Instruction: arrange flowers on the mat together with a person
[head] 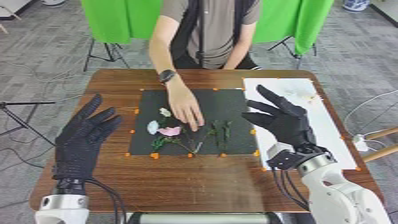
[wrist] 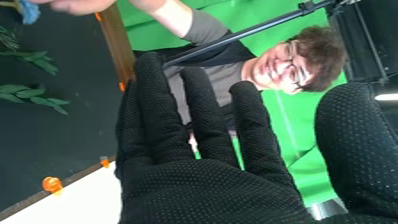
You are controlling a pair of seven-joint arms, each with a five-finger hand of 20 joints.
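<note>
Flowers are on the dark mat [head: 151, 102], mid-bench. Pink flower [head: 169, 131] sits in the left half, pale blue flower [head: 153, 127] just beside it, cream flower [head: 165, 113] farther toward the person. Green leaves [head: 158, 144] and thin stems lie on the robot's side of the pink one. Leafy sprigs [head: 226, 131] lie right of that cluster, roughly lengthwise, apart from the blooms.

Person's hand [head: 185, 107] reaches in from the far side, palm down, tips between pink flower and sprigs. Can't tell if it's touching a stem. Dark watch [head: 167, 75] on that wrist.

Right hand [head: 289, 122]: over the white sheet [head: 330, 135], right of the mat. Fingers open, spread, nothing in them. Wrist view agrees: fingers near straight, thumb well apart.

Left hand [head: 78, 142]: left of the mat, fingers open, lightly bent, nothing held.

Orange bits [head: 155, 155] dot the mat's edges. Brown bench [head: 178, 185] underneath, green cloth [head: 124, 20] behind.
</note>
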